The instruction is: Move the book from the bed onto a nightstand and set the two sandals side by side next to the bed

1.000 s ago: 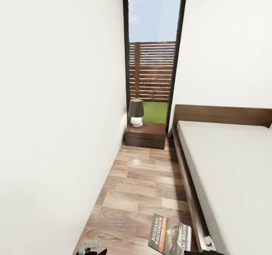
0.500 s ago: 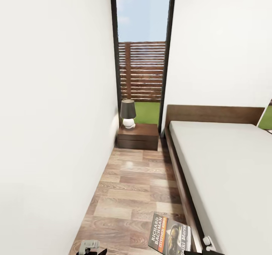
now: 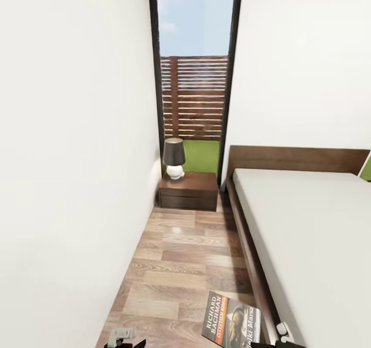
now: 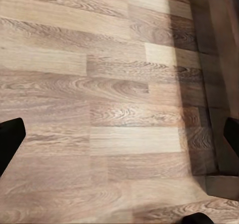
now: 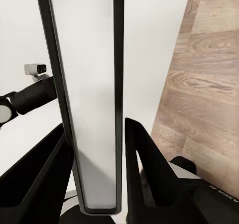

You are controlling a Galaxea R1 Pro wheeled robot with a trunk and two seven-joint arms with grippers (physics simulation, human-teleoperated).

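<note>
- Book (image 3: 232, 321): a thick volume with a dark cover, a golden shape and an orange-and-white band reading "Richard Bachman". In the head view it sits at the lower edge of the picture, above the wood-plank floor (image 3: 180, 255) and just beside the bed frame. It is off the mattress, carried low in front of the robot.
- Right end effector (image 5: 94, 174): in the right wrist view its two black fingers stand on either side of a thick pale slab with dark edges, seen edge-on. I take this to be the book, pinched between them. Holding it by the edge probably leaves the flat cover free to be laid down on a surface.
- Left end effector (image 4: 119, 139): its dark fingertips show at opposite edges of the left wrist view, spread wide with nothing between them but bare floor planks.
- Bed (image 3: 309, 224): a large low platform with a dark brown wooden frame and headboard and a plain pale grey-white mattress, along the right of a narrow aisle; the mattress shows nothing lying on it.
- Nightstand (image 3: 189, 189): a small dark reddish-brown wooden cabinet at the far end of the aisle, against the white wall and below the tall dark-framed window (image 3: 195, 65). It is well apart from the book.
- On its glossy top stands a lamp (image 3: 174, 158) with a dark shade and a round white base, set toward the wall side. The side nearer the bed is bare, which looks the likelier spot for the book.
</note>
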